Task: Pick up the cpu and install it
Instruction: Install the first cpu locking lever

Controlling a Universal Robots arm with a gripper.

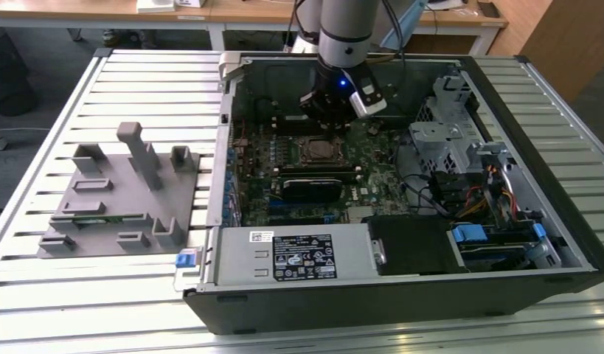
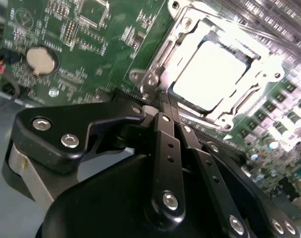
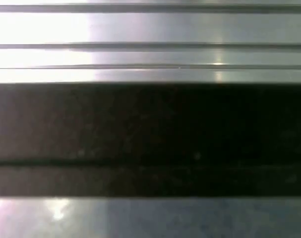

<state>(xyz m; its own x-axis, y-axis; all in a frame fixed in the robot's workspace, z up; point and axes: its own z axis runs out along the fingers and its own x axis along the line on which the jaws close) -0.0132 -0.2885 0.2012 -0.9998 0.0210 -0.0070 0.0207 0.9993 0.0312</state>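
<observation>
The cpu (image 2: 210, 74), a shiny silver square, lies flat in the motherboard socket with the metal socket frame (image 2: 165, 54) around it. In the exterior view the cpu (image 1: 318, 150) sits mid-board inside the open computer case (image 1: 400, 295). My gripper (image 1: 327, 127) hangs just behind the socket, low over the board. In the second wrist view the gripper (image 2: 157, 106) has its two black fingers (image 2: 165, 148) pressed together at the tips beside the frame's corner. Nothing shows between them, and they are apart from the cpu.
A grey holder fixture (image 1: 125, 192) with a green memory stick (image 1: 95, 218) stands on the slatted table (image 1: 46, 295) at the exterior view's left. Inside the case are a black block (image 1: 316, 184), a power supply (image 1: 292, 254) and a drive cage (image 1: 449, 140). A coin battery (image 2: 41, 59) sits on the board.
</observation>
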